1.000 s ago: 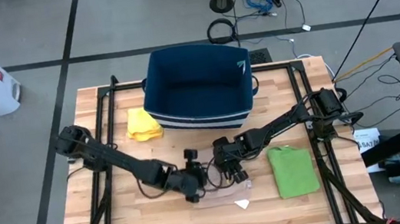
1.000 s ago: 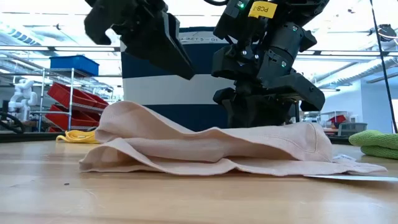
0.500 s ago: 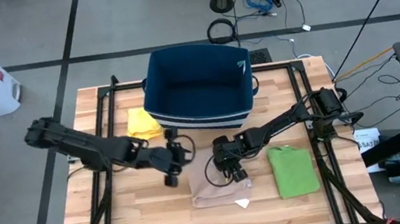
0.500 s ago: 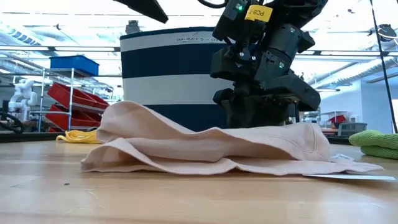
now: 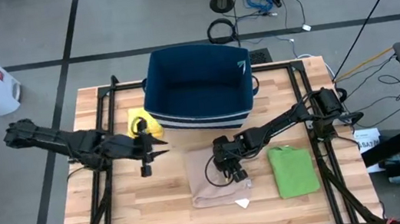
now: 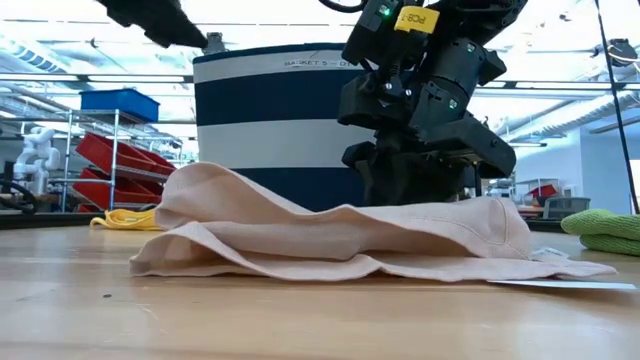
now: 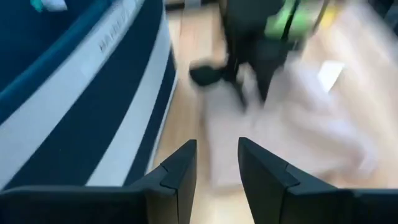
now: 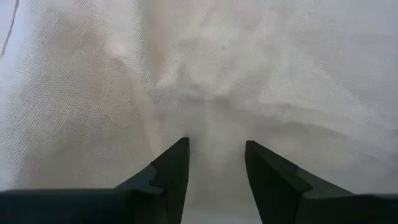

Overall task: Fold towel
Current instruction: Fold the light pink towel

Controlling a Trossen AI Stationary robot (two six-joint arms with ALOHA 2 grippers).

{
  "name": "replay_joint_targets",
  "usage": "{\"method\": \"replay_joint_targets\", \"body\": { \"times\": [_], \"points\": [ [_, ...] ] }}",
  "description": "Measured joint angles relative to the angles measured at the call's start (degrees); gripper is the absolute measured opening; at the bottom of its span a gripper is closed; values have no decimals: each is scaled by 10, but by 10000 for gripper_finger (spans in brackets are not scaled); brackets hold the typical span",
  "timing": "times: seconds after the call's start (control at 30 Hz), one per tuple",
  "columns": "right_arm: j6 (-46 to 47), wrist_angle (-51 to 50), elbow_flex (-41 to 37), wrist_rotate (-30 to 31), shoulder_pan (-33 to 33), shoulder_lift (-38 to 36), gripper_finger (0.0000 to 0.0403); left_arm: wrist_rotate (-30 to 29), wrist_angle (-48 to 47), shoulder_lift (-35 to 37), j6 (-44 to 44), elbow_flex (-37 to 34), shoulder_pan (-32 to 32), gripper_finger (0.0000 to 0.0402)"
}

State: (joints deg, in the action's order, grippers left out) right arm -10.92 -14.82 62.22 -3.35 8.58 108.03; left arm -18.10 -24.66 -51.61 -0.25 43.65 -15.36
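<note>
A beige towel (image 5: 215, 181) lies rumpled and loosely folded on the table's near middle; in the low view the towel (image 6: 330, 240) rests in stacked layers on the wood. My right gripper (image 5: 233, 171) is open, pointing down over the towel's right part, and in its wrist view the right gripper (image 8: 214, 165) stands close over the cloth (image 8: 199, 74). My left gripper (image 5: 146, 156) is open, in the air left of the towel, near the basket's front left corner; its wrist view shows the left gripper (image 7: 216, 165) facing the towel (image 7: 298, 124). My right gripper points down at the beige towel's upper layer (image 8: 211, 118) with its fingers (image 8: 171, 168) apart on either side of a crease. I cannot tell whether the fingertips touch the cloth.
A navy basket with white stripes (image 5: 197, 89) stands at the far middle. A yellow cloth (image 5: 142, 123) lies left of it, and a folded green towel (image 5: 293, 169) right of the beige one. A white slip (image 5: 243, 203) lies by the towel's near edge. Black frame rails (image 5: 99, 183) run along both sides.
My left arm has drawn back from the towel's near left part, rising and swinging toward the table's left and far side, ending beside the basket. The towel has kept its shape and place. My right gripper has stayed over the towel.
</note>
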Motion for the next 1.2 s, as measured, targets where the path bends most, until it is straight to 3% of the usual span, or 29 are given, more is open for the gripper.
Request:
{"method": "replay_joint_targets", "body": {
  "times": [0.13, 0.23, 0.53, 0.93, 1.2],
  "points": [
    [-5, 0, 0, -3, -2, 0, 144, 47, 148, 63, -26, -109, -23, 124],
    [-3, 2, 0, -14, -8, 0, 144, 29, 198, 67, -50, -173, -50, 124],
    [5, 3, 0, -15, -26, 0, 144, 8, 447, -33, -137, -310, -112, 124],
    [25, 31, 0, -33, -34, -40, 144, 6, 723, -315, -194, -319, -164, 124],
    [-50, 107, 1, -94, -25, -32, 144, 14, 769, -439, -201, -255, -178, 124]
  ]
}}
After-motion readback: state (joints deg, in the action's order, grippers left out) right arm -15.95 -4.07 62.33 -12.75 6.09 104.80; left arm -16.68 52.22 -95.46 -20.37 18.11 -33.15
